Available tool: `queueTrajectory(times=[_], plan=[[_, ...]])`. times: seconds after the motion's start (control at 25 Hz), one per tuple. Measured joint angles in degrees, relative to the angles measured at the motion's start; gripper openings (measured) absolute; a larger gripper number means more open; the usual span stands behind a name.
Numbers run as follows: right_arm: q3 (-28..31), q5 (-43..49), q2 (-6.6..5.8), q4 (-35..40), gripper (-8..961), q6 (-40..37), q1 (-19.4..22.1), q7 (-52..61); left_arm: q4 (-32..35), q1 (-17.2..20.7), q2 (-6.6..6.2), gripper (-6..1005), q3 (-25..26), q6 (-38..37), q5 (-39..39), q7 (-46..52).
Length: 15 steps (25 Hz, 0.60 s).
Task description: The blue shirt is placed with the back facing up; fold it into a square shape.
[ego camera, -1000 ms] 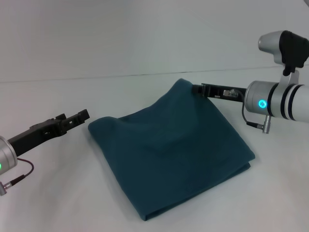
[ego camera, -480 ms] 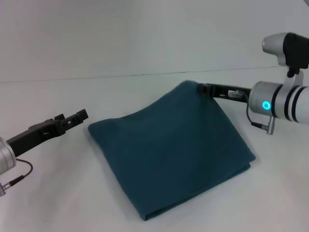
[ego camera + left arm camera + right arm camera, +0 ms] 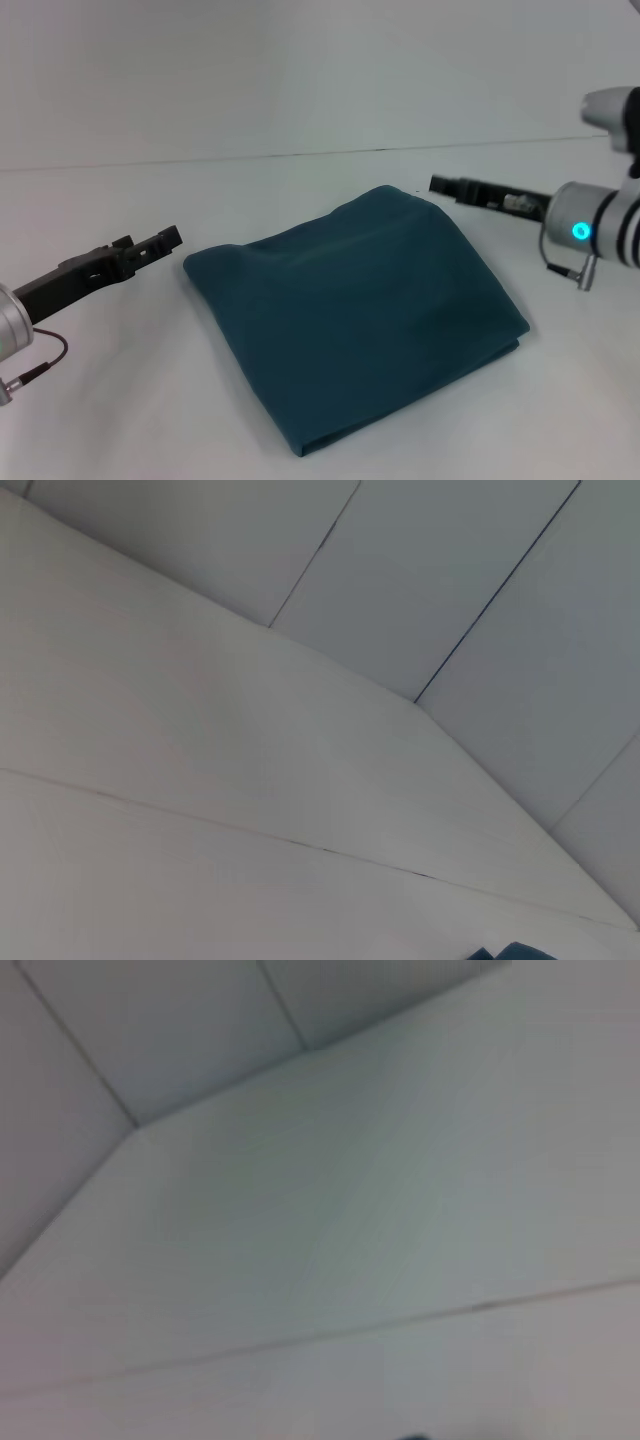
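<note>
Teal blue shirt folded square; print hidden.

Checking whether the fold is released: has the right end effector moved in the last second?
Yes. The right end effector has pulled back to the robot's right, off the shirt corner it touched.

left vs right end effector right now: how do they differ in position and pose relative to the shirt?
The left end effector sits low beside the far-left corner of the blue shirt; the right end effector is by its far-right corner, farther back on the table. The left arm reaches in from the lower left and angles upward in the head view; the right comes from the right edge, nearly level. Shared: both are dark, point toward the folded shirt, and touch none of it.
</note>
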<state>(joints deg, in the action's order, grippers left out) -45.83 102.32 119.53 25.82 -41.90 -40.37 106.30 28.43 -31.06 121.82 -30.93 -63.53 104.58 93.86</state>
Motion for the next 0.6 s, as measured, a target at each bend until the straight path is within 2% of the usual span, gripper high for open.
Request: queueTrajectory(times=[0.04,0.24,0.4,0.6], plan=[[0.0,-1.4,-0.02,0.7,266,-0.3,0.4,-1.0,0.0,0.0,0.0,950,0.0,0.2,0.0,0.0],[-0.2,-4.3,-0.8,3.7,515,-6.6,1.2,-3.4,-0.1,-0.1,0.0,950,0.0,0.5,0.0,0.0],[-1.3,-3.7,-1.63,5.2,541,-12.1,1.0,-3.5,-0.1,-0.2,0.0,950,0.0,0.8,0.0,0.1],[-3.0,-3.3,-2.45,4.8,574,-15.1,1.6,-3.5,-0.1,-0.4,0.0,950,0.0,0.8,0.0,0.1]])
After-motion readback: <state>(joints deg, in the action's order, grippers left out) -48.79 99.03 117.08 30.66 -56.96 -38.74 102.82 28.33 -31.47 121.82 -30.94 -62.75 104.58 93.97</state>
